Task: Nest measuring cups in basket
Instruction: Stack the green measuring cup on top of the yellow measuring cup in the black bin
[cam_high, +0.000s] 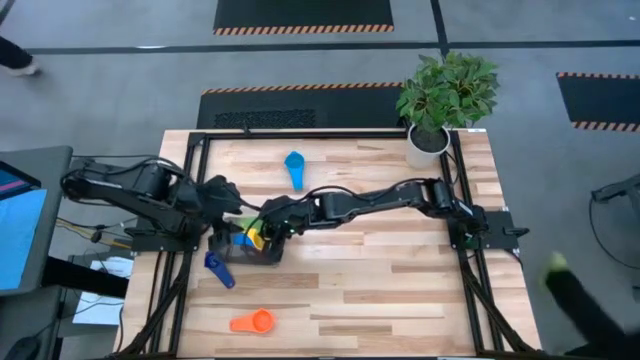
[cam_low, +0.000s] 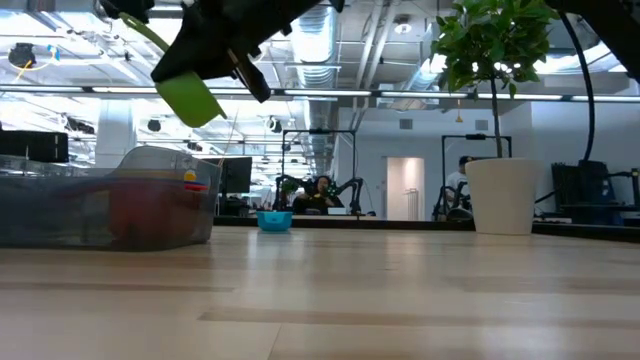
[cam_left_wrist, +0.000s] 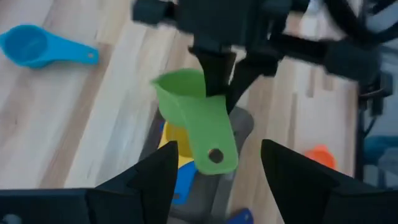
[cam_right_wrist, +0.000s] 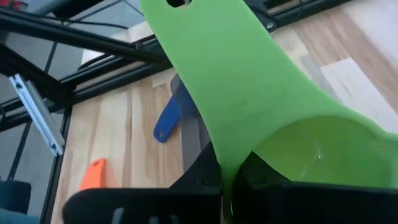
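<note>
While the green cup (cam_left_wrist: 194, 127) hangs above the basket (cam_high: 252, 248), pinched at its rim by the right gripper (cam_left_wrist: 219, 87), its handle sticks out toward the left gripper (cam_left_wrist: 217, 168). Right fingers are clenched on the cup wall; left fingers stand spread wide either side of the handle, touching nothing.

Basket is the landmark. Inside it: a yellow cup (cam_left_wrist: 175, 142) and a blue one under it, partly hidden. Low view shows something red through the basket wall (cam_low: 150, 215), probably the red cup. Just outside the basket's near-left corner lies the dark blue cup (cam_high: 219, 269). Further toward the front edge, well apart from the basket, the orange cup (cam_high: 253, 321). Behind the basket, toward the plant pot (cam_high: 428, 143), the light blue cup (cam_high: 295, 168).

Judgement on doing this step well: green bowl should come level and centred over the cups already stacked before the drop, with its handle pointing the same way as theirs so it seats flat. Lower until nearly touching, then release; dropping from height risks it bouncing or tilting on the basket rim. Before that, left gripper should close on the handle and take the cup over, then the right let go.
</note>
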